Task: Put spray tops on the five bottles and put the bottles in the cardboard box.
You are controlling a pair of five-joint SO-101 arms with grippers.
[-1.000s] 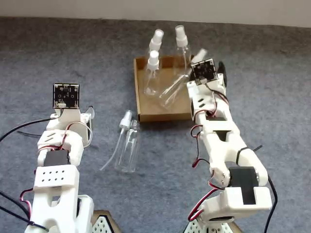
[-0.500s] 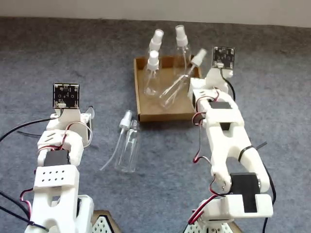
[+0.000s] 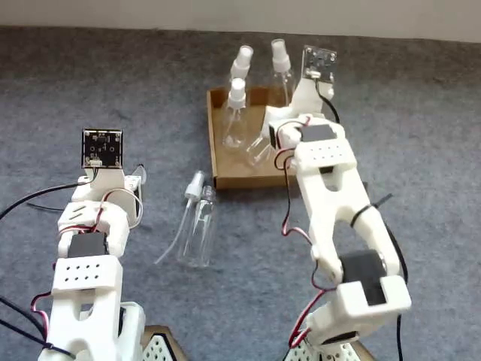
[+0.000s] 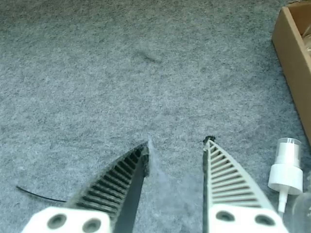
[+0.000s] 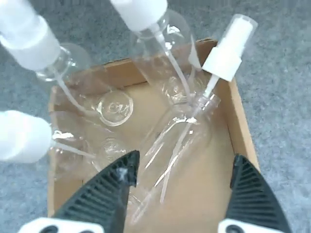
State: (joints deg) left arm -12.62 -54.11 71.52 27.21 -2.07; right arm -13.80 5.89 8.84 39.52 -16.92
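The left gripper [image 4: 177,144], jaws apart and empty, hovers over grey carpet [image 4: 97,73]. Just right of it, nearer this arm, a white spray top with thin tube [image 3: 194,186] lies apparently loose beside a clear plastic bottle [image 3: 201,226], both lengthwise near to far. Farther right, the brown cardboard box [image 3: 213,143] holds four topped bottles [image 3: 237,113], with the right gripper [image 5: 186,162] open and empty above them.

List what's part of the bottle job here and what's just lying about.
Job: cardboard box; three upright capped bottles and a leaning bottle inside it; uncapped bottle on the grey carpet; loose spray top beside it.
Lying about: thin black wire on the carpet.
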